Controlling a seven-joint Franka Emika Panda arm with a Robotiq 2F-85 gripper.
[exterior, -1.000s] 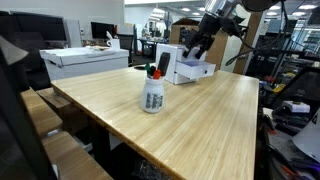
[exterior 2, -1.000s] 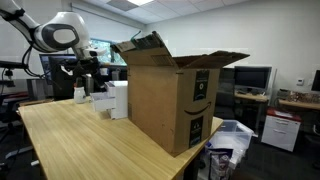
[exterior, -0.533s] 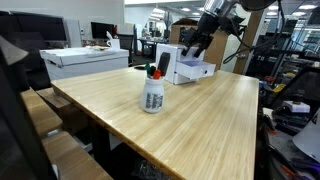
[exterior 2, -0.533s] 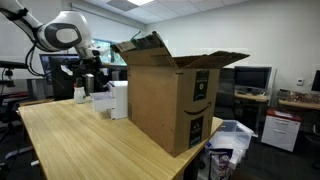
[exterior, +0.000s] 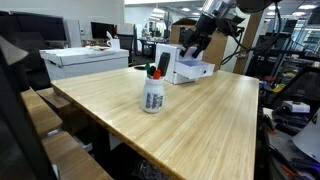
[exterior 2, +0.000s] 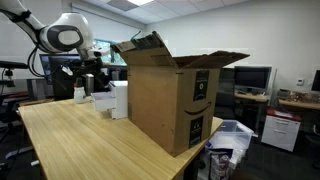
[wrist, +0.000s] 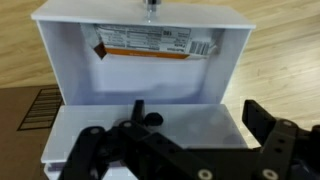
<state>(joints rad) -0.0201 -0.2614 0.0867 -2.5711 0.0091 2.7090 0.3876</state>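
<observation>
The end effector is hanging with its jaws spread wide and is gripping nothing; in the wrist view its two dark fingers are showing at the bottom edge with open space between them. It is hovering above the white box, apart from it, as an exterior view is also showing. The white box is sitting on the desk, its drawer pulled out, and a flat packet with an orange-and-white label is lying against the inner far wall. In an exterior view the white box is resting near the far edge of the desk, right under the arm. A white jar holding markers is standing upright nearer the middle of the desk, well apart from the end effector. A big cardboard box with its flaps open is standing just beside the white box.
</observation>
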